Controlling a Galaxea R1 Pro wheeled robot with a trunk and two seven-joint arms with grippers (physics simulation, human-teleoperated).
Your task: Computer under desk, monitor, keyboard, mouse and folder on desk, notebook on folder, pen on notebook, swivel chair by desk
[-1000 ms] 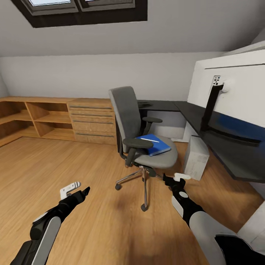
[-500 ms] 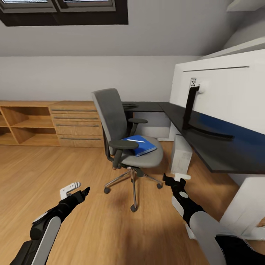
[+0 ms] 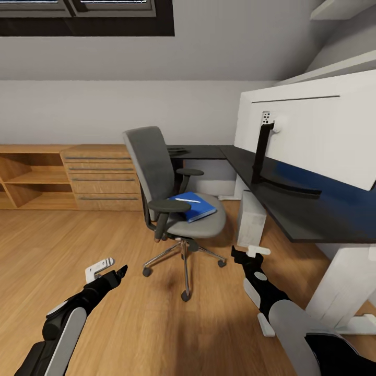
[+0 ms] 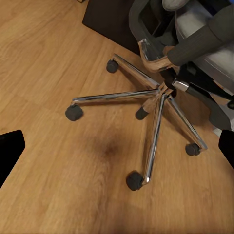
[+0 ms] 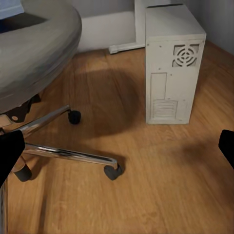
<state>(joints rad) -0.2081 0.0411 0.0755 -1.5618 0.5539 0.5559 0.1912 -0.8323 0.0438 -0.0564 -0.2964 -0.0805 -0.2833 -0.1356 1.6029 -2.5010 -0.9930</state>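
I hold my left gripper (image 3: 116, 270) and right gripper (image 3: 244, 255) low, both spread and empty, ready for the blue folder (image 3: 192, 205), which lies on the swivel chair (image 3: 166, 183) seat beside the desk (image 3: 292, 209).

Swivel chair (image 3: 175, 209) sits left of the desk (image 3: 292, 209), folder (image 3: 194, 205) on its seat, computer (image 3: 250, 218) underneath the desk, monitor (image 3: 308, 133) on top.

Attic bedroom workspace, sloped ceiling, desk (image 3: 292, 209), swivel chair (image 3: 175, 198)
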